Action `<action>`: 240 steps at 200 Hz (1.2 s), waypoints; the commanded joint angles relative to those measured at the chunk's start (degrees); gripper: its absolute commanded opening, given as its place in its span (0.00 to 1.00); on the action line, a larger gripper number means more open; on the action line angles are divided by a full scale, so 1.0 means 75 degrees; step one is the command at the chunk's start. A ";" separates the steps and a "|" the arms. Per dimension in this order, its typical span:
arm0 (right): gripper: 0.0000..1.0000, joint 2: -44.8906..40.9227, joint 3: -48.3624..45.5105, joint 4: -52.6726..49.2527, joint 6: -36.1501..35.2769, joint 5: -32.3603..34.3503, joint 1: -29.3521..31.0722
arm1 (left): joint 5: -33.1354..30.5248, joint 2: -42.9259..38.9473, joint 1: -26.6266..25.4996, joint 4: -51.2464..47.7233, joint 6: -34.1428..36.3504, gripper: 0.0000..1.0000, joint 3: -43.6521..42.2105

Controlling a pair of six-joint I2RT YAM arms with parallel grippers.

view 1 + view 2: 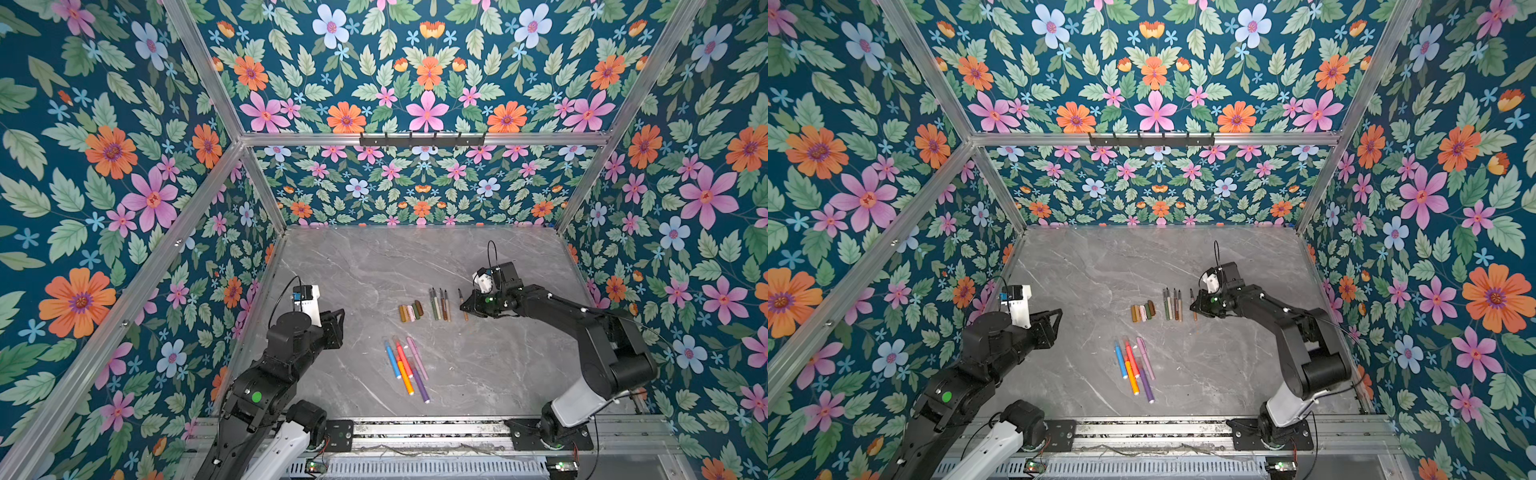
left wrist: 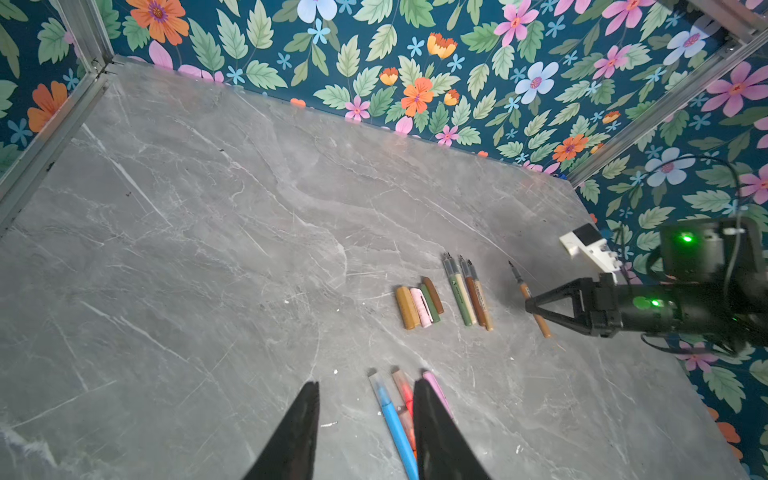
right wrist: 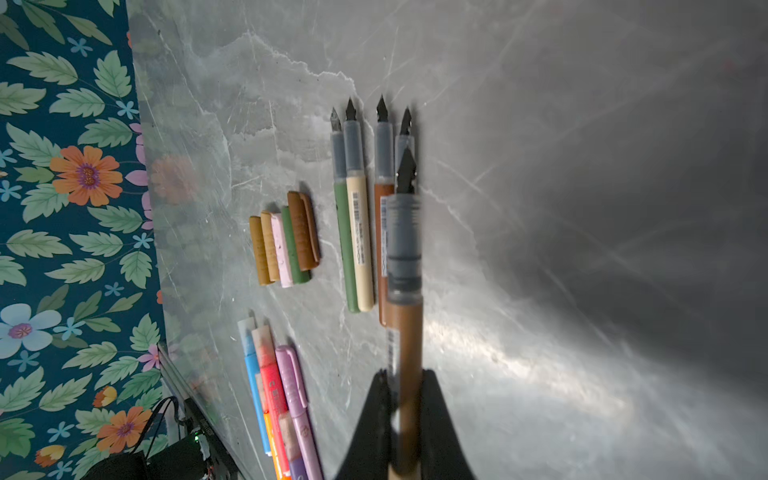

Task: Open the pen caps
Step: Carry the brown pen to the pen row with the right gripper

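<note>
The left pincer (image 2: 366,386) is partly open, and there is nothing between its two black tips. It hangs over the left side of the grey table (image 1: 374,266), well apart from the pen caps (image 1: 411,312).

The pen caps lie flat near the middle of the table. There are five short ones in a row, side by side and touching: two yellow-brown, one pink, one green and one brown. Each cap's long side runs from the front of the table toward the back wall, tipped a little. I cannot tell which end is the open one.

Nearer the front lies a bunch of bright pens (image 1: 405,368).

Just right of the caps lie four bare pens (image 1: 439,305), lined up the same way, with their dark tips toward the back wall.

Right of those, the right pincer (image 1: 464,306) is closed tight on a brown pen (image 3: 409,332). Its tip points toward the back too.
</note>
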 commanded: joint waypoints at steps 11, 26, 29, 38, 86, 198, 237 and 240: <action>0.00 0.0776 0.0524 -0.0117 -0.0229 -0.0189 -0.0013 | 0.0058 0.0023 -0.0003 0.0227 0.0100 0.40 -0.0071; 0.00 0.0991 0.0634 -0.0112 -0.0161 -0.0087 -0.0017 | 0.0077 0.0088 0.0000 0.0218 0.0093 0.39 -0.0071; 0.00 0.1015 0.0637 -0.0104 -0.0146 -0.0086 -0.0011 | 0.0065 0.0084 0.0000 0.0213 0.0100 0.39 -0.0061; 0.00 0.1099 0.0658 -0.0060 -0.0101 -0.0094 -0.0016 | 0.0058 0.0091 -0.0009 0.0217 0.0112 0.39 -0.0070; 0.00 0.1412 0.0697 0.0018 -0.0003 -0.0097 -0.0012 | 0.0105 0.0088 0.0000 0.0250 0.0118 0.40 -0.0095; 0.24 0.1688 0.0954 -0.0276 -0.0074 -0.0130 -0.0010 | 0.0140 0.0212 0.0011 0.0253 0.0136 0.40 -0.0098; 0.34 0.1612 0.0919 -0.0264 -0.0046 -0.0185 -0.0011 | 0.0163 0.0222 0.0011 0.0253 0.0147 0.40 -0.0105; 0.34 0.1597 0.0920 -0.0264 -0.0050 -0.0185 -0.0010 | 0.0163 0.0218 0.0011 0.0253 0.0148 0.40 -0.0103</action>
